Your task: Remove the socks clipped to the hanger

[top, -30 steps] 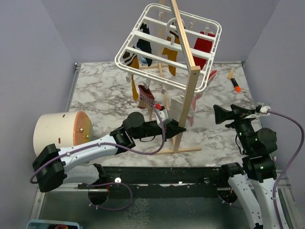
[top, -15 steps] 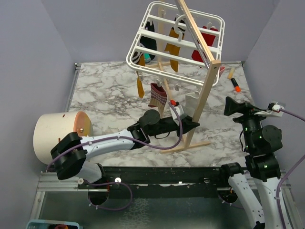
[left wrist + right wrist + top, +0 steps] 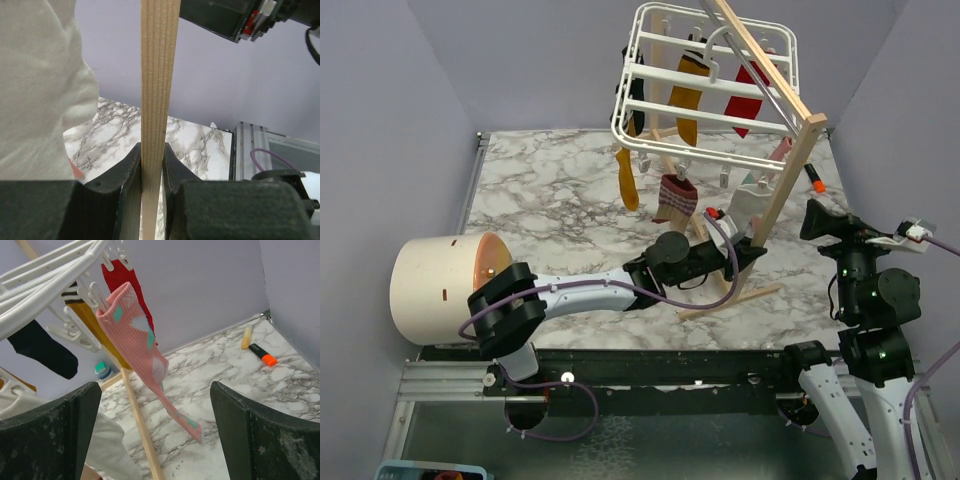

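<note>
In the left wrist view, the left pincer (image 3: 152, 150) is seen clamped on the wooden rack post (image 3: 159, 75). A white fabric (image 3: 35, 85) is cropped at the frame's edge, so its kind cannot be told. The right pincer (image 3: 155, 387) is held wide apart, with nothing gripped. Beyond it, the hanger (image 3: 45, 275) is cut off at the left. It is hung from the leaning rack above the tabletop (image 3: 540, 190), with the socks (image 3: 135, 335) clipped beneath.
</note>
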### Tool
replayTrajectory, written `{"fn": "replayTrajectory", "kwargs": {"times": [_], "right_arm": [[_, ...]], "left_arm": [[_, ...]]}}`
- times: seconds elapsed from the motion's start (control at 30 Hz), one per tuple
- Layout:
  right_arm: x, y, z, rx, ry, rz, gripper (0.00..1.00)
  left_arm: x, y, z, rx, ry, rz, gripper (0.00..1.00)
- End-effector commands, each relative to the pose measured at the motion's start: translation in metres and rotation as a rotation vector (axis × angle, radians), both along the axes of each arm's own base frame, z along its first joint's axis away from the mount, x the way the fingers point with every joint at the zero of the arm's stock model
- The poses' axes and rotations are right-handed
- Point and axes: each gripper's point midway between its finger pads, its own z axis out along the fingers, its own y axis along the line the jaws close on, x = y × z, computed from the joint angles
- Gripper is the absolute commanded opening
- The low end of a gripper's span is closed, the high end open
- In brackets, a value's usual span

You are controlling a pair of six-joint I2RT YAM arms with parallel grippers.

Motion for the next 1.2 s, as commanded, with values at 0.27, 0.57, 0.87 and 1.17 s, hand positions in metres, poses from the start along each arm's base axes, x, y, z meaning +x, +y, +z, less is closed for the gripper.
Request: {"fn": "replayTrajectory", "kwargs": {"times": [0.27,0.57,0.87,1.17], "right_arm": [[-0.018,-0.016,0.038,0.006,-0.105,-0.074,0.97],[-0.021,-0.015,0.041,0.007,-0.117,-0.068,0.97],[-0.022,-0.010,0.038,0.015,-0.116,-0.039,0.97],[-0.025,-0.006,0.016,0.013,-0.058,-0.010,0.97]], "left_arm": [[0.102,-0.015,-0.055,0.084,0.085,0.359,0.00],[0.133,-0.045,-0.059,0.047,0.088,0.447,0.00],[0.155,-0.063,-0.062,0.024,0.077,0.508,0.01],[0.164,-0.066,-0.063,0.031,0.051,0.539,0.52]]}}
